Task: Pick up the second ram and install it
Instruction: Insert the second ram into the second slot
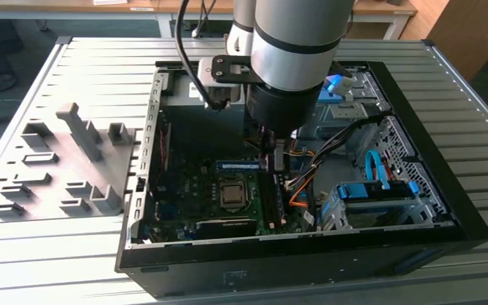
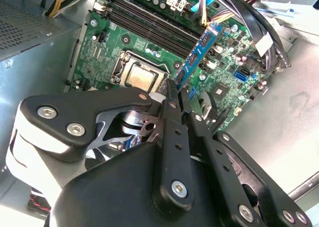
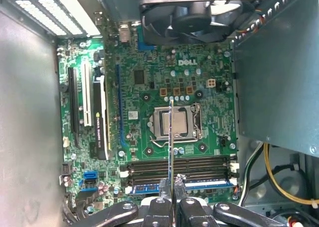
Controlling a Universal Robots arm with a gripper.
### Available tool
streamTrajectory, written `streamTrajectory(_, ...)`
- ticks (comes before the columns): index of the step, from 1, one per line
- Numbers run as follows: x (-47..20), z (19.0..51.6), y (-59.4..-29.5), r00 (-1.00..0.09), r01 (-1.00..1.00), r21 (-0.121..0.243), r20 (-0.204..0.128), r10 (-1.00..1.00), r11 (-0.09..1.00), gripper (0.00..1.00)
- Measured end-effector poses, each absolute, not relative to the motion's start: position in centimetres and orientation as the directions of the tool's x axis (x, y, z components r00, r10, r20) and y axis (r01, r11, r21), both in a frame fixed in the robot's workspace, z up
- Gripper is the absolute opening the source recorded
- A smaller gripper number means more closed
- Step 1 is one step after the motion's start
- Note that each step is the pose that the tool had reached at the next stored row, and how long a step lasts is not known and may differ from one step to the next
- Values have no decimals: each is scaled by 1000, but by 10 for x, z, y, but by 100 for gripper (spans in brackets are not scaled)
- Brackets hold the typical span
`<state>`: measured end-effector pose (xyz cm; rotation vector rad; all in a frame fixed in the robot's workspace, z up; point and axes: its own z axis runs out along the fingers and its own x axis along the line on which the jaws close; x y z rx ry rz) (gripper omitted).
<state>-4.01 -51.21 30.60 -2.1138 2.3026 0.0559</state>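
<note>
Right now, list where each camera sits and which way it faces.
Exterior view: off the arm, high, looking down into the computer case; the arm shows.
First wrist view: on the wrist, facing past the gripper at the motherboard.
Second wrist view: behind the gripper, slanting at the motherboard.
Both wrist views share the second ram held by the gripper and the CPU socket.

The second ram [image 2: 197, 56] is a thin, long, narrow blue-green board carrying a label. One end is pinched in the claw [image 2: 177, 90]. It hangs on edge, lengthwise level, clear of the motherboard [image 3: 209, 95] inside the open computer case. In the first wrist view it shows edge-on as a thin line over the CPU socket [image 3: 185, 123], crosswise to the memory slots [image 3: 199, 167] and not seated in any.
</note>
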Motion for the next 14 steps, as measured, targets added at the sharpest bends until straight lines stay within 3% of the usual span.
streamTrajectory(14, -40, 306, -512, -215, -977, 16, -35, -976, 214, 14)
